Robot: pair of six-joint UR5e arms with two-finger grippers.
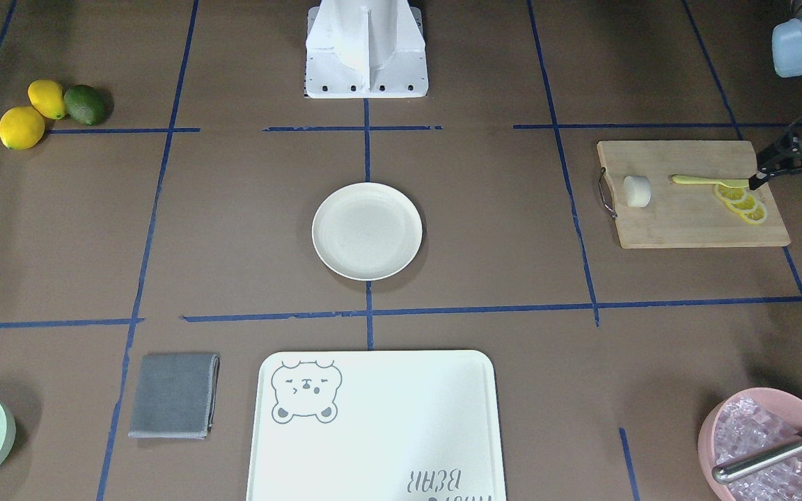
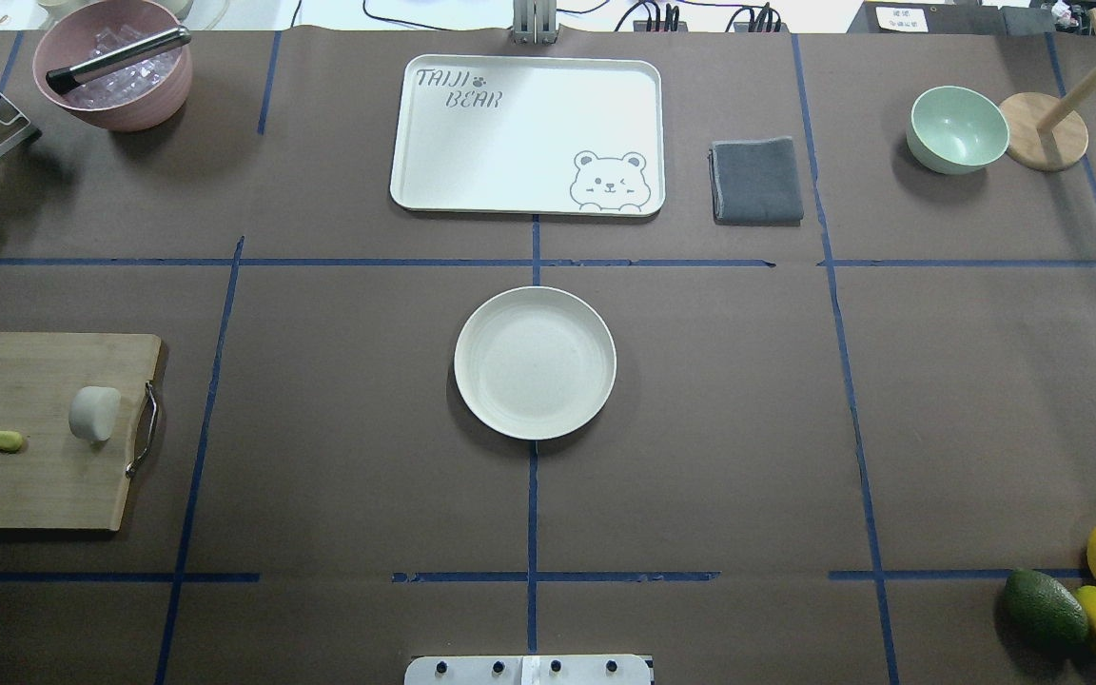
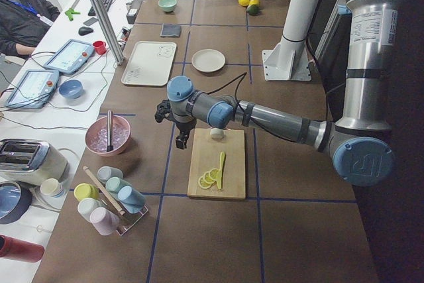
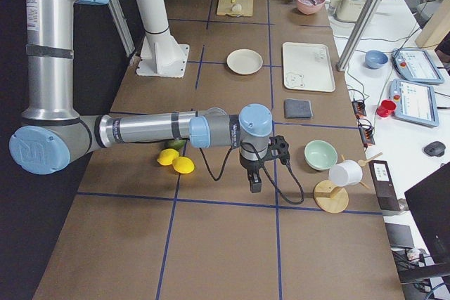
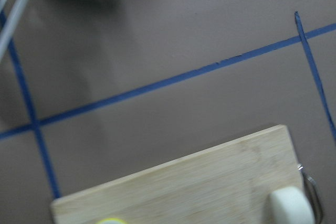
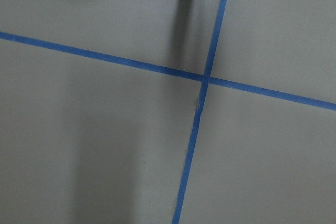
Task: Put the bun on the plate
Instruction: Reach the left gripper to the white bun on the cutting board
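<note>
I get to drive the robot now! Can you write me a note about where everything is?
Left gripper: looks open, empty, high above the cutting board.
Right gripper: above the table; open.
Bun: on the cutting board, untouched.
Plate: mid-table, empty.
Done: nothing.
Left to do: grab the bun, set it on the plate.

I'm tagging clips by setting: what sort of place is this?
Probably a robotics lab staging a mock kitchen: blue tape grid on the table, operator desk with teach pendants, cutting board with lemon slices.
</note>
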